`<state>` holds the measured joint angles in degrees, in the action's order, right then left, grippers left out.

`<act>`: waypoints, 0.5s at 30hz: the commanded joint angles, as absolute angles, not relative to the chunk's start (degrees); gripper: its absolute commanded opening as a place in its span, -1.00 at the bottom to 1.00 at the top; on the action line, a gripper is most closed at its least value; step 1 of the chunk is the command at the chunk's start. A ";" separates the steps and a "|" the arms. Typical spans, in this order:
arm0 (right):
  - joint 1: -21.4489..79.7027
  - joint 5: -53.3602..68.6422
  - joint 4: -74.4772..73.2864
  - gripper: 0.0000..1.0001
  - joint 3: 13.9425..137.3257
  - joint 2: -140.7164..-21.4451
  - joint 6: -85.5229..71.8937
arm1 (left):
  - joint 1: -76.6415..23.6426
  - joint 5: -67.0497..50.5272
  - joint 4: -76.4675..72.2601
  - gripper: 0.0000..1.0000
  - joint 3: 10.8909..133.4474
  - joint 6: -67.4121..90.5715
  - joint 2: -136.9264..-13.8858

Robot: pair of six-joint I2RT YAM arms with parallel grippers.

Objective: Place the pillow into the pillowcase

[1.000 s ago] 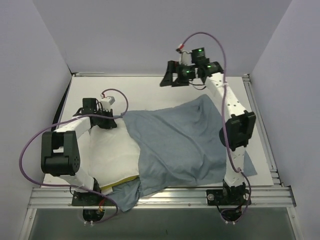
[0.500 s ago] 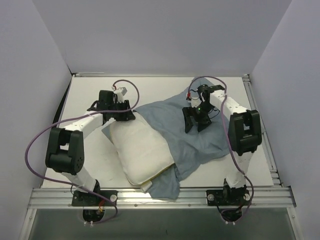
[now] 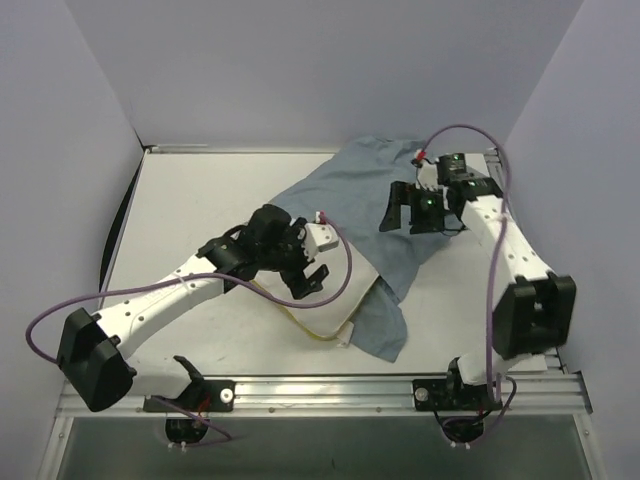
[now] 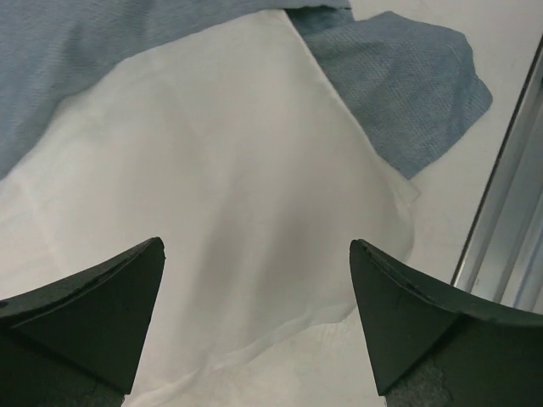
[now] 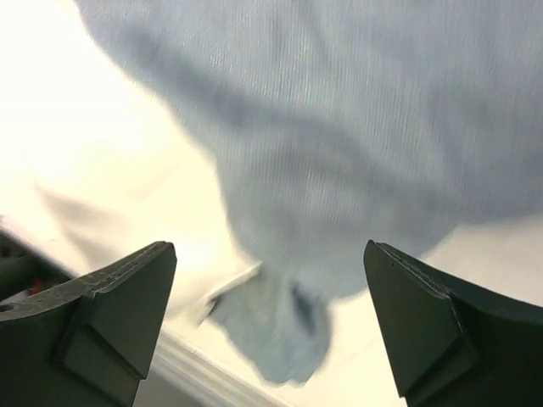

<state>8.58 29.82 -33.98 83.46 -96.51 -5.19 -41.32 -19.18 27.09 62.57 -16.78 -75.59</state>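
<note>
The grey-blue pillowcase (image 3: 345, 195) lies slantwise from the far right corner toward the near middle of the table. The white pillow (image 3: 345, 295) is mostly outside it; its near side, with a yellow edge, is bare. My left gripper (image 3: 312, 280) hovers open over the bare pillow. In the left wrist view the pillow (image 4: 237, 170) fills the space beyond the left gripper (image 4: 254, 246), with the pillowcase (image 4: 399, 76) beside it. My right gripper (image 3: 408, 215) is open above the cloth's far part. The right wrist view shows the blurred pillowcase (image 5: 356, 127) beyond the empty right gripper (image 5: 270, 246).
A metal rail (image 3: 330, 385) runs along the table's near edge and appears at the right of the left wrist view as the same rail (image 4: 509, 220). Lavender walls close in the back and both sides. Purple cables loop off both arms.
The left gripper went from shut to open and swung right, over the pillow. The right arm moved toward the near right. The pillowcase and pillow shifted right.
</note>
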 commanded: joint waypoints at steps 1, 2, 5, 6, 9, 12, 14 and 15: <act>4.84 32.16 -31.81 1.00 68.33 -82.03 -16.60 | -46.83 -13.83 26.82 0.95 61.52 -10.50 -77.76; 4.22 33.91 -31.90 1.00 64.29 -79.91 -17.66 | -48.93 -11.10 26.55 0.95 62.83 -9.59 -79.09; 2.11 36.20 -31.82 1.00 51.97 -74.19 -20.21 | -55.80 -3.63 25.93 0.95 65.56 -9.32 -85.15; 2.11 36.99 -31.12 1.00 49.77 -73.22 -21.08 | -56.59 -2.56 24.88 0.95 65.83 -8.97 -86.30; 2.29 38.84 -26.29 0.96 42.21 -74.70 -25.74 | -57.92 0.95 23.90 0.95 68.62 -8.44 -92.09; 2.20 36.58 -21.46 0.92 37.45 -75.41 -27.51 | -57.83 1.06 24.96 0.95 71.36 -8.26 -97.72; 2.29 35.51 -20.48 0.89 35.87 -76.72 -28.03 | -57.83 0.44 24.78 0.95 72.42 -7.83 -100.89; 2.29 36.03 -20.13 0.87 35.60 -78.03 -28.30 | -57.75 0.00 25.05 0.95 73.81 -6.52 -102.03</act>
<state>2.07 35.77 -24.45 35.57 -76.97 -25.30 -58.26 -2.37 26.57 69.54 -8.95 -99.59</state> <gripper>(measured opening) 0.944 0.975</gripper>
